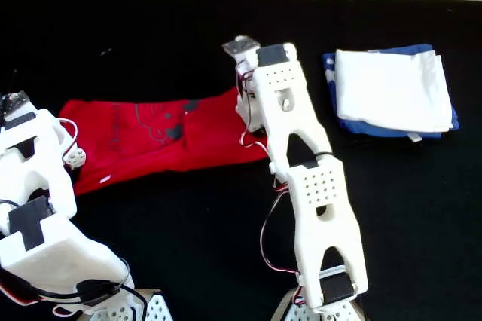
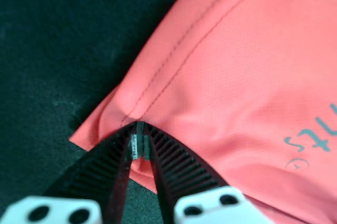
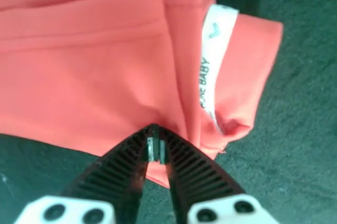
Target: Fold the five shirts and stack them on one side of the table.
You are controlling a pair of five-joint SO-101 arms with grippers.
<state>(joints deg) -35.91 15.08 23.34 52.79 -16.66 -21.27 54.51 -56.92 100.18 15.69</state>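
So the red shirt (image 1: 143,140) is lying stretched out flat on the black table (image 1: 188,246), with an arm at each end of it. The left gripper (image 2: 138,142) is clamped down on a corner of the red shirt, right by the stitched hem. The jaws are pressed together with a little fold of fabric pinched between them. That's the end of the shirt farthest from the folded stack.

The right gripper (image 3: 154,148) is doing the same at the opposite end of the red shirt. It's closed tight on the edge of the cloth, just beside the white label (image 3: 210,66), where the fabric is bunched up and doubled over. From above, the right arm (image 1: 301,163) reaches over that end of the shirt and covers part of it, and the left arm (image 1: 38,208) sits at the other end.

There's some dark print (image 1: 154,121) around the middle of the red shirt.

Well apart from the red shirt, past the end the right gripper holds, there's a folded white shirt (image 1: 392,91) sitting on top of a folded blue shirt (image 1: 392,131).
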